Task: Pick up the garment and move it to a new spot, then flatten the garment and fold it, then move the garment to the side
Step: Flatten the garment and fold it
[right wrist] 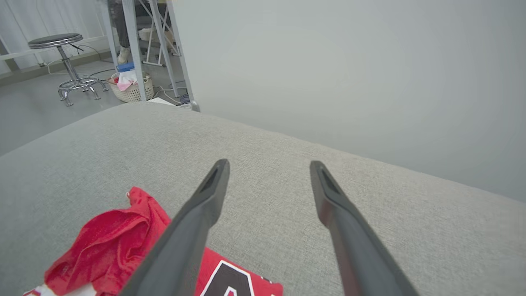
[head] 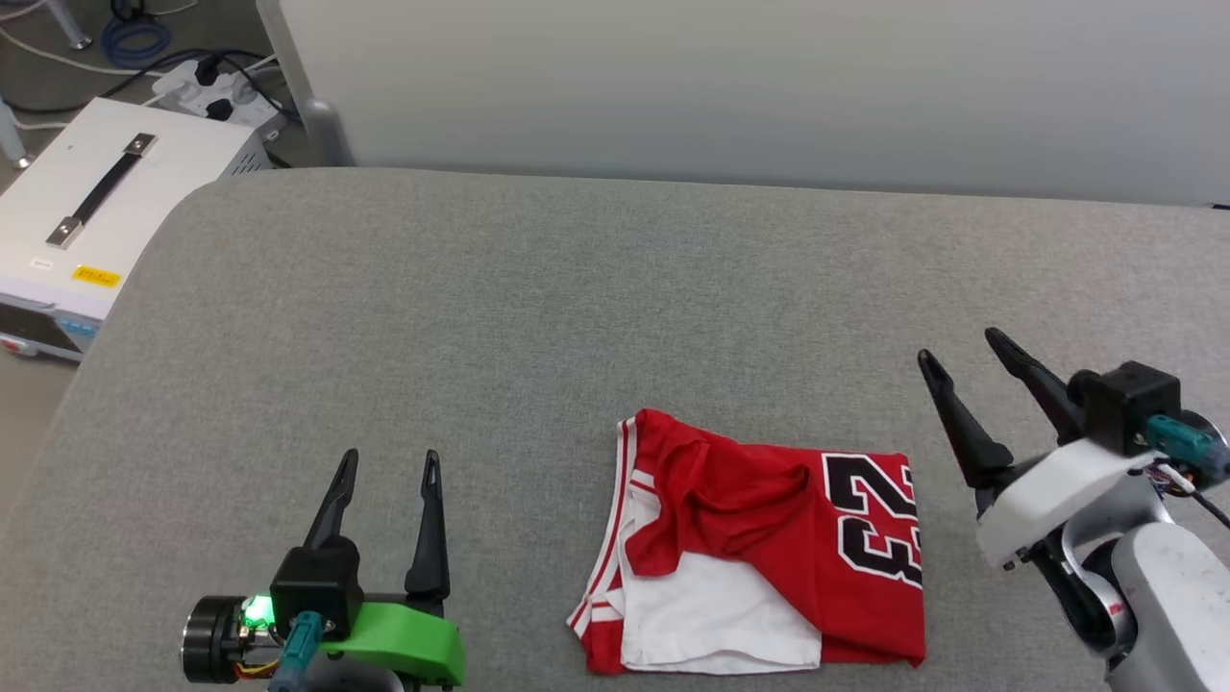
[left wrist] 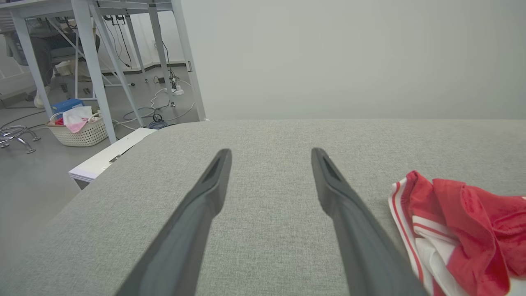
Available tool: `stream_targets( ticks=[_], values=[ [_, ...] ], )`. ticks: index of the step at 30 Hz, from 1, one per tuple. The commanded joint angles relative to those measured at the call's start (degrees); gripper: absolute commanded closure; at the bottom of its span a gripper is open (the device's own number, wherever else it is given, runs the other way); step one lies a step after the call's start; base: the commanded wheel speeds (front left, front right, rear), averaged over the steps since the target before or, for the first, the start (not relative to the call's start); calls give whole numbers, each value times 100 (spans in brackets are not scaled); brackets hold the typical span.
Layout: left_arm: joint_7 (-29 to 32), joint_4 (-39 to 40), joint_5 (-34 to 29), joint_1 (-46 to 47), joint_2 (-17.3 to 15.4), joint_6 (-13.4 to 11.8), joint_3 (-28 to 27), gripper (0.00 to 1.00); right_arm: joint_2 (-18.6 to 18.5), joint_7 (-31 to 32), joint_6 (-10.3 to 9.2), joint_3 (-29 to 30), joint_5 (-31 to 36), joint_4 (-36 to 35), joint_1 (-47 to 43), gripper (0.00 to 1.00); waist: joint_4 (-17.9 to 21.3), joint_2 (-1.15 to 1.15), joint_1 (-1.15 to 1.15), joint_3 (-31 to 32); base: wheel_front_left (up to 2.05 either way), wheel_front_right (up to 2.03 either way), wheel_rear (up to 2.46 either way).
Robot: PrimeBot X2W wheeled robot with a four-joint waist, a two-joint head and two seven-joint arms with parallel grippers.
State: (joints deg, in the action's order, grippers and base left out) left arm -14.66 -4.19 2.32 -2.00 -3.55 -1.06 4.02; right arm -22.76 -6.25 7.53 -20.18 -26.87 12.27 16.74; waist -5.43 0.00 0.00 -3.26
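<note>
Grey woven fabric covers the table, a wide pad with a rounded far-left corner. Behind it stands a plain pale panel. On the floor off the table's left edge sits a white box with a dark strap handle and a yellow label. Beyond the box is a power strip with cables plugged in.

The left wrist view takes in more of the room: white frame legs, a wicker basket with a pink cloth in it, and loose cables on the floor. The right wrist view adds a round stool on a chrome base.

The head view gives the whole garment. It is folded into a rough rectangle at the near edge of the table, right of centre, between the two grippers. A black, white-outlined 23 lies sideways on its right part. White cloth shows at its lower left, striped trim runs along its left edge, and the top red layer is rumpled. Each wrist view catches just a corner of it.

The left gripper hangs over bare fabric at the lower left, well apart from the garment, fingers spread wide and holding nothing. The right gripper leans leftward just beside the garment's right edge, jaws likewise wide apart and empty.
</note>
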Motion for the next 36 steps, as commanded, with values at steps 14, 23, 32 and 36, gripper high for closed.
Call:
stream_targets(
  ticks=[14, 23, 32, 36],
  values=[
    [-34, 143, -38, -270, -26, 69, -89, 0, 1480, -823, -4, 1778, 1519, -855, -1521, 0, 338, 0, 0, 341, 0, 0, 0],
    [-34, 198, -23, -412, -27, 107, -141, 0, 1756, -857, -4, 1981, 1715, -1085, -2144, 0, 279, 0, 0, 441, 0, 0, 0],
    [-34, 163, -25, -469, -21, 127, -168, 0, 1859, -866, -4, 2031, 1912, -1144, -2430, 0, 189, 0, 0, 497, 0, 0, 0],
    [-34, 157, -35, -470, -21, 127, -188, 0, 1879, -868, -4, 2039, 1946, -1147, -2441, 0, 178, 0, 0, 493, 0, 0, 0]
  ],
)
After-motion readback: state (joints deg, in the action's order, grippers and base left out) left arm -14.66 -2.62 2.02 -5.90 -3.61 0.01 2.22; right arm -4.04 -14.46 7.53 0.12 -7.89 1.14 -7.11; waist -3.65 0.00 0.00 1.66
